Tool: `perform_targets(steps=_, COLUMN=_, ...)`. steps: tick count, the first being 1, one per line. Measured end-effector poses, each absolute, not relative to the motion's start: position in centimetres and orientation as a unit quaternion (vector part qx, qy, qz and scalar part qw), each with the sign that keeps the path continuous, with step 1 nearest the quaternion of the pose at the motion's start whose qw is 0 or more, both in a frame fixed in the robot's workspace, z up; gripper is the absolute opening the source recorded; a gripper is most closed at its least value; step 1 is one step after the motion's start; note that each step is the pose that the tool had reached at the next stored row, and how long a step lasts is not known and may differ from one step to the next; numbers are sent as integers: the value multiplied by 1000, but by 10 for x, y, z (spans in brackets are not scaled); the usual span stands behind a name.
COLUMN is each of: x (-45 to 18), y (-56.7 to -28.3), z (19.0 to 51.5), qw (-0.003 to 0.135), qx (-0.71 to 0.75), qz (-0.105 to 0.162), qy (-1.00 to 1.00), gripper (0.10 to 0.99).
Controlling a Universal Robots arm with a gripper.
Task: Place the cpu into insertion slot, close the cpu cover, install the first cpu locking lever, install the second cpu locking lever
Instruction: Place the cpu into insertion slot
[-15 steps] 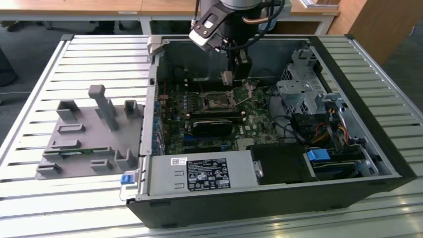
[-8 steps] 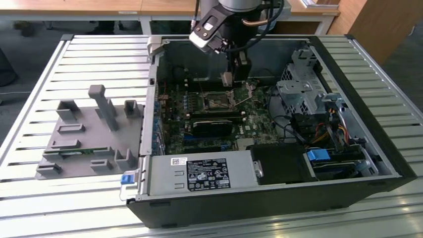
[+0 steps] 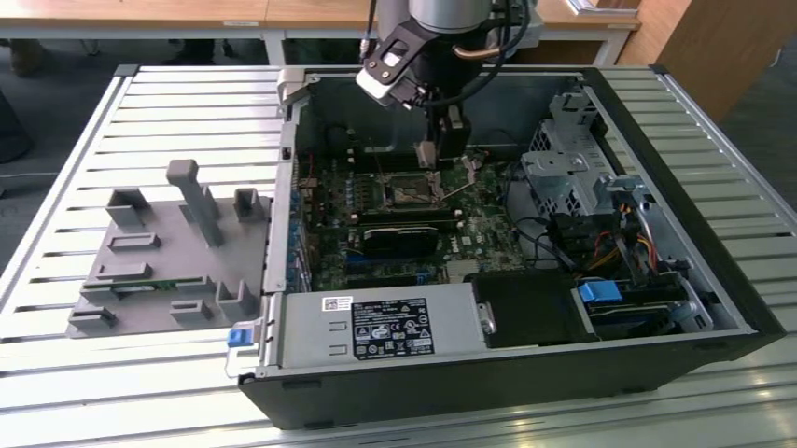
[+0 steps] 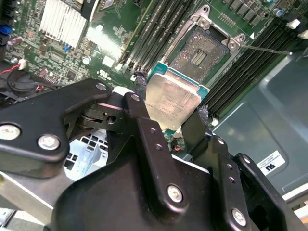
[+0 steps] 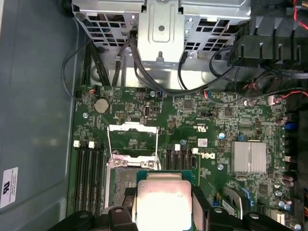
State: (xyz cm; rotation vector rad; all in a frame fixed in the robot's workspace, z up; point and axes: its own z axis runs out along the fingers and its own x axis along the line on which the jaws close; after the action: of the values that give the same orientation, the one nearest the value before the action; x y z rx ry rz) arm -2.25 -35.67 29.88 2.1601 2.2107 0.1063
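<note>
Cpu (image 4: 173, 98) is pinched by two opposite edges in the claw (image 4: 168, 114), probably so that nothing touches its underside. It hangs above the green board (image 4: 120, 29), just beside the insertion slot (image 4: 199, 50). The cpu cover (image 5: 132, 127) stands folded back, which leaves the slot free.

Cpu (image 4: 172, 98) in the gripper (image 4: 168, 109), near the insertion slot (image 4: 201, 52) (cpu cover (image 5: 133, 129) lying open beside it), motherboard (image 3: 486, 238) inside the case (image 3: 498, 383)
</note>
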Motion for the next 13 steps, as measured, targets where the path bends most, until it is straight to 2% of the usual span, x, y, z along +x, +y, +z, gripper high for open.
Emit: perform_targets(steps=13, x=-25, y=-350, z=289, qw=25, qx=698, qz=34, qy=715, gripper=541)
